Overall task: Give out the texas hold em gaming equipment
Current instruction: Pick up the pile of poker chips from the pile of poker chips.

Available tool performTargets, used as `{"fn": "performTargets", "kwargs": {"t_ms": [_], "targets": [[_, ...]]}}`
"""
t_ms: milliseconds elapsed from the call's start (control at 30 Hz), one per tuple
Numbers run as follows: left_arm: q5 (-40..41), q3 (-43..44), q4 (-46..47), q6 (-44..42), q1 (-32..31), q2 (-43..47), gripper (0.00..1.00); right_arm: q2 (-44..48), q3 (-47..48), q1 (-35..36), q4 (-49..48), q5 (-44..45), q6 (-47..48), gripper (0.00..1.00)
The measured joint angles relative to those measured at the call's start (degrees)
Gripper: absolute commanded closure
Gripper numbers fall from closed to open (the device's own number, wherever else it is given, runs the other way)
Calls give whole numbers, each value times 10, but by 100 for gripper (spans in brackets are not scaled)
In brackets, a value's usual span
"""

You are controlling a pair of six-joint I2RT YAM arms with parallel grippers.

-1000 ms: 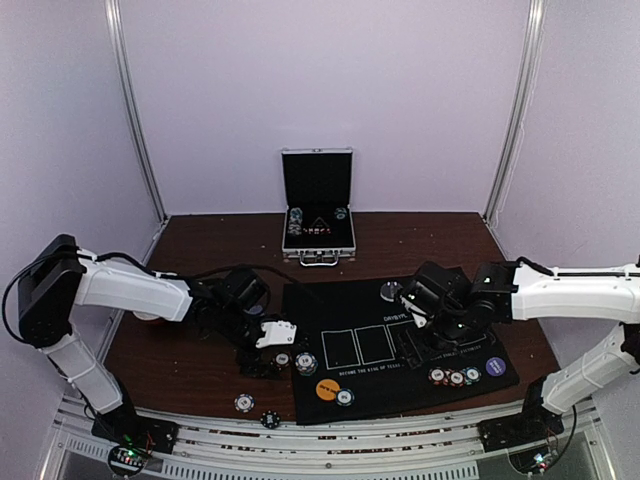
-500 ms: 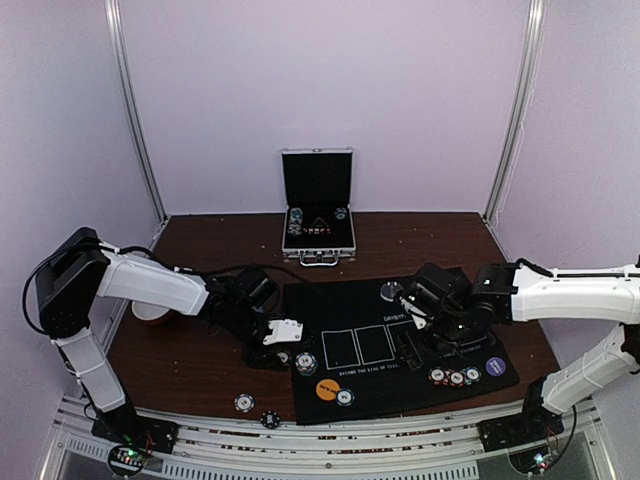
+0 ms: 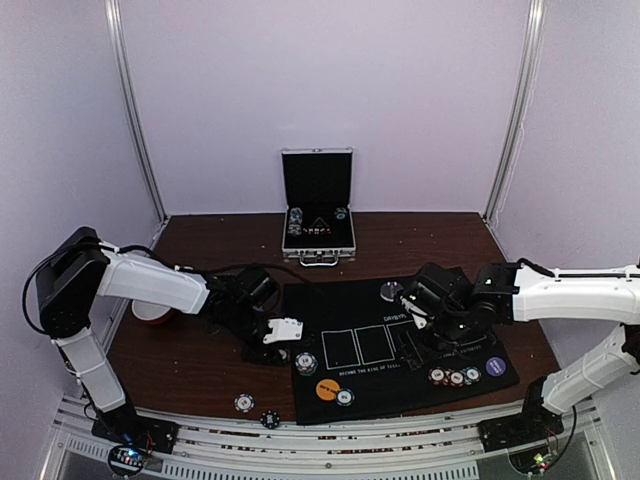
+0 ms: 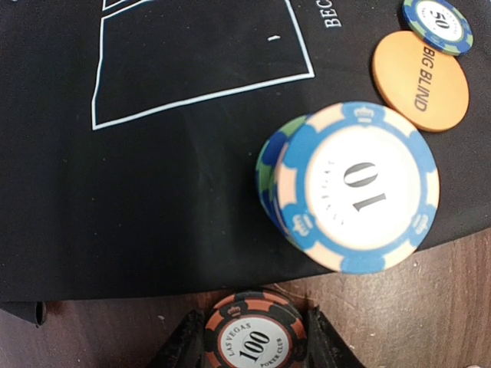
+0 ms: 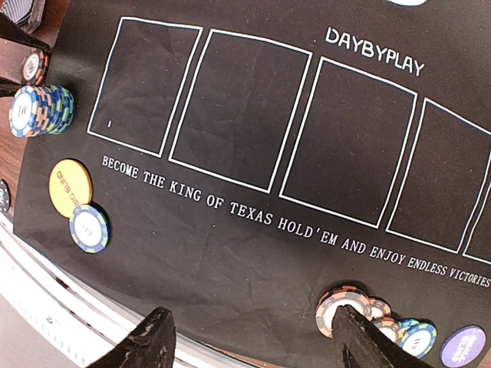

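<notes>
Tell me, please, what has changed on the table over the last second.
The left gripper edged right toward the mat and closed its jaws around the 100 chip. The right gripper, open over the mat, the chip stack and the orange button stayed put.

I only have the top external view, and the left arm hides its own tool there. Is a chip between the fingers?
Observer: Yes. The left tool has a black-and-orange 100 chip between its fingers, which touch both its sides.
Operator: What tops the stack beside it?
Observer: A blue-and-cream 10 chip.
Operator: And the right tool?
Observer: It hangs open over the black mat, holding nothing.
</notes>
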State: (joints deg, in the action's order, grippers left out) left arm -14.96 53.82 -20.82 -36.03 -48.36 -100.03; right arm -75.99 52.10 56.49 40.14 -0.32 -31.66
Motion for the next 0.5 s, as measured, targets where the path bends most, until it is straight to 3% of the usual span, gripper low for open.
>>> {"fn": "performTargets", "kwargs": {"t_ms": [167, 300, 500], "targets": [[7, 4, -8, 7, 0, 0, 73, 0, 0, 0, 0, 0, 0, 28], [9, 5, -10, 17, 0, 0, 100, 0, 0, 0, 0, 0, 0, 28], [13, 1, -12, 57, 0, 5, 100, 0, 0, 0, 0, 0, 0, 28]]}}
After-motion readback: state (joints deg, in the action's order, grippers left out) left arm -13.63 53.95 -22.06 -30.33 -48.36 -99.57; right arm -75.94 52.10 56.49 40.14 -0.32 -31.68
